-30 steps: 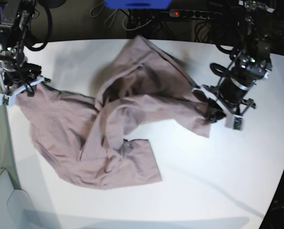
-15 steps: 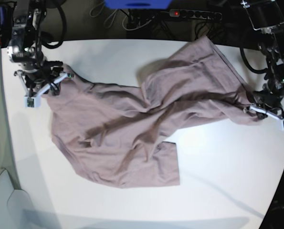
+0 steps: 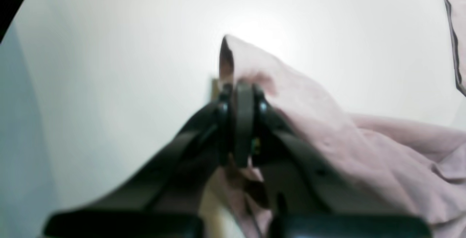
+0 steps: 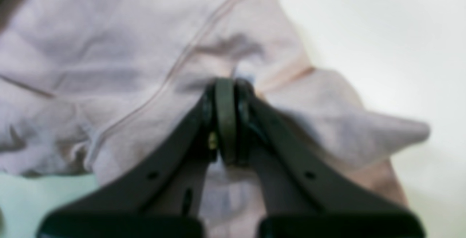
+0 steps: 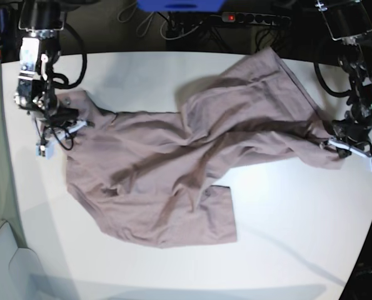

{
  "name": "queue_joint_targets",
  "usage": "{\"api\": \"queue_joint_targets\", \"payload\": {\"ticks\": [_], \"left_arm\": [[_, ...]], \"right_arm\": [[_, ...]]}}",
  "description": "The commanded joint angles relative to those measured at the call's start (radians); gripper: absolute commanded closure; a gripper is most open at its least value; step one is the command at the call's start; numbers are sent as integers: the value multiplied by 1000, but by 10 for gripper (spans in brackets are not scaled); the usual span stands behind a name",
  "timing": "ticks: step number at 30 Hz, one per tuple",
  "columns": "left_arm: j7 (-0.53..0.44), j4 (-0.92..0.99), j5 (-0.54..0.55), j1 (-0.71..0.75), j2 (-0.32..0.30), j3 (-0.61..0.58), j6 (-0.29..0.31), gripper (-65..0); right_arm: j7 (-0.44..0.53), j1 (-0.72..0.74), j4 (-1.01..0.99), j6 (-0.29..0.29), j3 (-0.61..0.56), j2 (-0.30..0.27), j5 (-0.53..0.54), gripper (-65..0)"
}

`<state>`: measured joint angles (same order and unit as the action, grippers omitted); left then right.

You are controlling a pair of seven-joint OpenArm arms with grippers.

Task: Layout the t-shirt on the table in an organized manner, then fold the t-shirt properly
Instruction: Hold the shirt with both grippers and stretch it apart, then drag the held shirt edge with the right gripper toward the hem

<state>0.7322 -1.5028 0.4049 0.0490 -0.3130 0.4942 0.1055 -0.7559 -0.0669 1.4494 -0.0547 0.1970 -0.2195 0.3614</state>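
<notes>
Overall, t-shirt [image 5: 173, 169] lay crumpled, long axis spanning counter [image 5: 286, 237] side edges; left claw [image 5: 336, 142] and right claw [image 5: 59, 130] each clamped its fabric.

The whole table [image 5: 192, 262] is seen from above; each wrist view is set close behind its pincer, sharing the t-shirt [image 5: 173, 162].

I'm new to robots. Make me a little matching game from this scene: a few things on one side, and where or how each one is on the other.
Things:
1. t-shirt
2. table
3. left gripper
4. right gripper

States:
a. white, lying under everything
b. shut on cloth at the base view's right edge
c. mauve, spread out but wrinkled
d. shut on cloth at the base view's left side

Pairs: 1-c, 2-a, 3-b, 4-d
</notes>
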Motion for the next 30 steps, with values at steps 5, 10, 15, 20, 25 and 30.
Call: {"api": "queue_joint_targets", "payload": {"ticks": [5, 10, 15, 20, 25, 30], "left_arm": [[-24, 49, 9, -44, -16, 8, 1, -2], [-26, 179, 9, -103, -13, 8, 1, -2], [-26, 227, 9, -128, -8, 8, 1, -2], [-18, 216, 9, -134, -8, 8, 1, -2], [-21, 219, 9, -103, -8, 8, 1, -2], [-23, 215, 10, -79, 4, 8, 1, -2]], "right_arm": [[-46, -41, -62, 37, 193, -21, -65, 0], [-46, -84, -42, 37, 318, -22, -65, 0], [-53, -153, 121, 37, 361, -8, -63, 0], [-53, -195, 371, 37, 361, 47, -63, 0], [-53, -159, 485, 36, 307, 84, -63, 0], [-55, -35, 436, 36, 123, 81, -63, 0]]}}
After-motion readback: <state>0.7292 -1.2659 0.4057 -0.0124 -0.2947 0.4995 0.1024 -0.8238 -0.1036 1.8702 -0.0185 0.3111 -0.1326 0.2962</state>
